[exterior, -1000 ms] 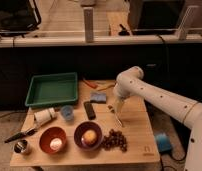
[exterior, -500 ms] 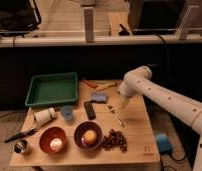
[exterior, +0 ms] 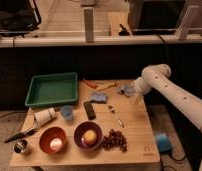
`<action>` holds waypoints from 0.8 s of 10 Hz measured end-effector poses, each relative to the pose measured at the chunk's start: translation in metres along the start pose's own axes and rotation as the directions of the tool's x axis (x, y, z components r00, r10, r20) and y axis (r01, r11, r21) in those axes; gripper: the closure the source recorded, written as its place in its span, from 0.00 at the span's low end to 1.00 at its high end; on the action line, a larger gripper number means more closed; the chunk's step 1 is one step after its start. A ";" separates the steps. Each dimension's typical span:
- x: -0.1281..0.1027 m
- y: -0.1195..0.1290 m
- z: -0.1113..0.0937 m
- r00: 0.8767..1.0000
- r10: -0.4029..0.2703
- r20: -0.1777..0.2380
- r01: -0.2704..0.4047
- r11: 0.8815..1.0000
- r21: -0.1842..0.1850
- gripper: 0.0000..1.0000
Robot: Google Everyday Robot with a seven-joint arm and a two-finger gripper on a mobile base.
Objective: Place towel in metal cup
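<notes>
Wooden tabletop (exterior: 136, 132) holds towel (exterior: 98, 97), shiny cylindrical metal cup (exterior: 21, 146); hand (exterior: 127, 90) spread empty at back-right.

Gripper fingers (exterior: 126, 90) far right; bowl (exterior: 45, 135) beside metal cup (exterior: 21, 146)

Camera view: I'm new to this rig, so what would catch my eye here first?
The white arm stretches in from the right, with its gripper at the back right of the table, just right of the towel. Next come the green tray at back left and the red bowls in front. The metal cup sits at the front left corner.
</notes>
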 end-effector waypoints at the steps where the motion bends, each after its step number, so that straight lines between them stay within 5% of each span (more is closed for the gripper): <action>1: -0.006 -0.015 0.004 1.000 -0.006 0.001 0.006 1.000 0.007 0.20; 6: -0.062 -0.065 0.046 0.998 -0.056 0.000 0.056 0.998 0.003 0.20; 8: -0.067 -0.067 0.074 0.998 -0.056 -0.014 0.056 0.998 -0.017 0.20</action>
